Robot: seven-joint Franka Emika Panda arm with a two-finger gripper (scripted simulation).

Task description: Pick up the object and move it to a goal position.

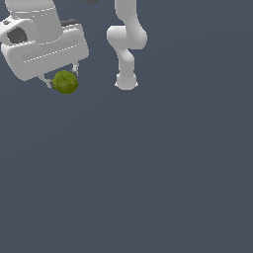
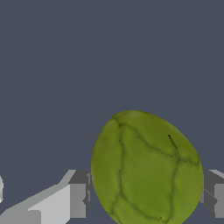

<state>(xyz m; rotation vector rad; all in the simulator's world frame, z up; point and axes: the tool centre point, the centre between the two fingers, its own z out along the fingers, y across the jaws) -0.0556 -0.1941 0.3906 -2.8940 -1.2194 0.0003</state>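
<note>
The object (image 1: pixel 65 82) is a small olive-green lumpy ball with dark veins, seen at the exterior view's upper left. It sits between the two short fingers of my gripper (image 1: pixel 63 80), just under the big white gripper head (image 1: pixel 44 52). The gripper is shut on it and holds it off the grey floor. In the wrist view the object (image 2: pixel 146 168) fills the space between the fingers (image 2: pixel 78 199), one pad on each side of it.
The arm's white base and lower links (image 1: pixel 127 47) stand at the exterior view's upper middle, to the right of the gripper. A flat dark grey floor (image 1: pixel 148 173) spreads under everything.
</note>
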